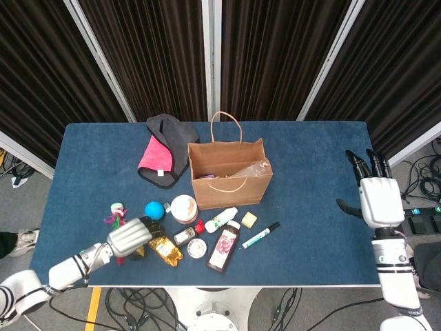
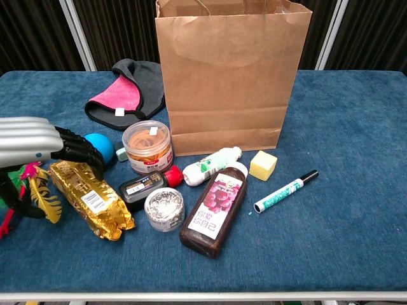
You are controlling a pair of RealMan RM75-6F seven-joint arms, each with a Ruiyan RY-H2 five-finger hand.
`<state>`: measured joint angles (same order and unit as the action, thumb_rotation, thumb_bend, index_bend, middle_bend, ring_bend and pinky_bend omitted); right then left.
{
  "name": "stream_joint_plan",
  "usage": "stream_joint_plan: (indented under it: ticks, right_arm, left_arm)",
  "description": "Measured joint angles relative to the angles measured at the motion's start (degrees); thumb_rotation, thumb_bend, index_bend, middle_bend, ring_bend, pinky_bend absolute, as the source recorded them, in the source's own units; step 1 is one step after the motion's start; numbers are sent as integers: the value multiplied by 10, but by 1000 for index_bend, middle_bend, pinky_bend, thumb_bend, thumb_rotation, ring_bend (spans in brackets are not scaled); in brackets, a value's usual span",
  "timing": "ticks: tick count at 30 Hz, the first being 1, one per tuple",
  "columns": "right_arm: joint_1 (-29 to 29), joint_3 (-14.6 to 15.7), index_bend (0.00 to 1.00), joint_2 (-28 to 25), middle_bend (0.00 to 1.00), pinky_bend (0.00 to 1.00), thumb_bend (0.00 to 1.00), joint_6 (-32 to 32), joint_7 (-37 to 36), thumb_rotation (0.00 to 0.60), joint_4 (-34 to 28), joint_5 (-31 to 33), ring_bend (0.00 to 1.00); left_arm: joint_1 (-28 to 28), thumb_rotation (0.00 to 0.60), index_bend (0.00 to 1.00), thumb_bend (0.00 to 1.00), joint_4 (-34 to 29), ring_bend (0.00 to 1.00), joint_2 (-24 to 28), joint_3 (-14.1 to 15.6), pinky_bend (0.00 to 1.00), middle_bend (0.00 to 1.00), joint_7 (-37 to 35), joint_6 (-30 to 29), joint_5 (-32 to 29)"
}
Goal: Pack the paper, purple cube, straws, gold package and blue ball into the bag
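The brown paper bag (image 1: 229, 181) (image 2: 232, 76) stands upright and open in the middle of the table. Something clear and crinkly (image 1: 253, 167) shows in its mouth. The gold package (image 1: 165, 250) (image 2: 92, 200) lies flat, left of the bag's front. The blue ball (image 1: 154, 209) (image 2: 100, 145) sits just beyond it, partly hidden by fingers in the chest view. My left hand (image 1: 129, 236) (image 2: 38, 143) reaches over the package's far-left end with its dark fingers (image 2: 79, 151) spread and curved down; I cannot tell if they touch it. My right hand (image 1: 381, 201) hangs open at the table's right edge, holding nothing.
A feather toy (image 2: 25, 187) lies under my left hand. Near the package are a round tub (image 2: 147, 147), a small black bottle (image 2: 145, 185), a foil-topped jar (image 2: 165, 209), a dark pink-labelled bottle (image 2: 215, 208), a white bottle (image 2: 212, 165), a yellow cube (image 2: 263, 165) and a marker (image 2: 286, 190). A pink-and-black cloth (image 2: 127, 95) lies behind.
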<state>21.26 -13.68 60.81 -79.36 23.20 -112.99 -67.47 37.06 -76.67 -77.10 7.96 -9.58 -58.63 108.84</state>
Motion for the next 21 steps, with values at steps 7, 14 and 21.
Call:
stream_joint_plan:
  ticks: [7,14,21]
  right_arm:
    - [-3,-4,80,-3,200,0,54,-1,-15,600,10,5,7]
    - [-4,-5,81,-7,199,0,56,5,-28,600,19,10,7]
    - [-4,-7,82,-8,198,0,55,8,-41,600,27,12,7]
  left_arm:
    - [26,600,358,161,23,250,-16,4,282,366,-14,13,-4]
    - [40,600,394,184,48,265,-35,13,282,387,-24,21,-7]
    - [45,600,482,210,70,351,-50,16,314,479,-16,23,-18]
